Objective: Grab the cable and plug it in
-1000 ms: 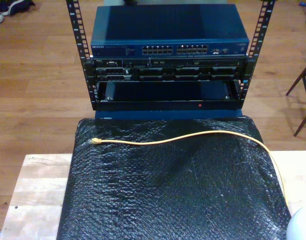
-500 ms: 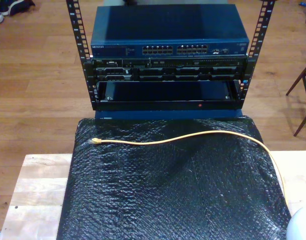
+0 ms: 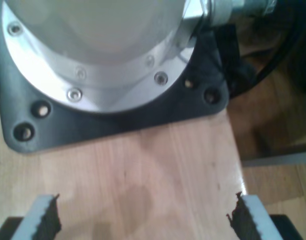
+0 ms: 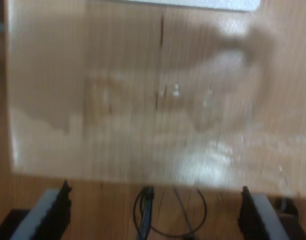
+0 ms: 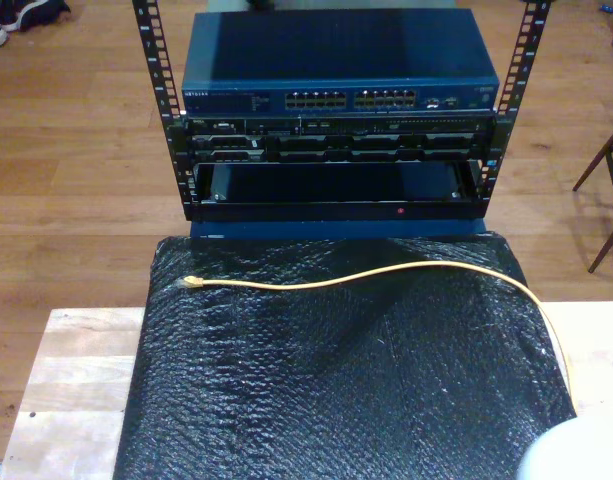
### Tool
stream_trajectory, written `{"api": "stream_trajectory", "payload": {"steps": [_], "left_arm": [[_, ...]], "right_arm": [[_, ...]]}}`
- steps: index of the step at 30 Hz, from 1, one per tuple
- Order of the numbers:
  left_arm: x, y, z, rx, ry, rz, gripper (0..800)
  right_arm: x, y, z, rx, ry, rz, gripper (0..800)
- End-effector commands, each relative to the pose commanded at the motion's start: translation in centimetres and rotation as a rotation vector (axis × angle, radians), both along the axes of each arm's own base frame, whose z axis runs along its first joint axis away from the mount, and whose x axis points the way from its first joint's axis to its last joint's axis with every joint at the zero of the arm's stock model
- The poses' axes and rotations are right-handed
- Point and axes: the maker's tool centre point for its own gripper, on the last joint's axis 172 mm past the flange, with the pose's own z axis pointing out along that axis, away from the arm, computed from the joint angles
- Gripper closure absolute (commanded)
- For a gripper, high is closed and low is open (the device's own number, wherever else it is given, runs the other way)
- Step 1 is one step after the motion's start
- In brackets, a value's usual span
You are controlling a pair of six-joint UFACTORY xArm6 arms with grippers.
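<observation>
Cable [image 5: 386, 270] lies loose across the black bubble-wrap pad [image 5: 336, 390] below the switch rack [image 5: 336, 110] (plug near pad's far corner, exterior view's left); my first gripper [image 3: 143, 220] and my second gripper [image 4: 153, 212] gape wide, empty, over bare wood.

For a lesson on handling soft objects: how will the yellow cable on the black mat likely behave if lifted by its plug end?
The cable lies in a loose curve, so it is probably floppy and would sag. Its thinness suggests it is light. Its far end runs off the black mat at the exterior view's right, so it may drag rather than lift free.
</observation>
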Motion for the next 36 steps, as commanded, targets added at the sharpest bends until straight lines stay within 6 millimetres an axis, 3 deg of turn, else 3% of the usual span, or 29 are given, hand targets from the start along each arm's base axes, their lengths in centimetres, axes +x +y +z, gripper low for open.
{"api": "stream_trajectory", "payload": {"steps": [10,16,20,27,36], "left_arm": [[-0.1,0.2,0.3,-0.001,0.003,-0.002,0],[0.2,1.3,4.2,-0.042,0.023,0.008,0],[1.1,1.8,6.8,-0.071,0.029,-0.009,0],[3.6,2.5,9.0,-0.071,-0.027,0.024,0],[4.9,2.3,10.2,-0.078,-0.019,0.025,0]], "right_arm": [[0.4,-1.2,7.0,0.061,0.007,-0.119,0],[2.4,-2.4,12.0,0.066,-0.056,-0.224,0],[4.6,-2.5,15.2,0.088,-0.125,-0.29,1],[8.5,-2.5,19.6,0.145,-0.199,-0.381,3],[14.3,-1.5,22.5,0.315,-0.076,-0.451,2]]}}
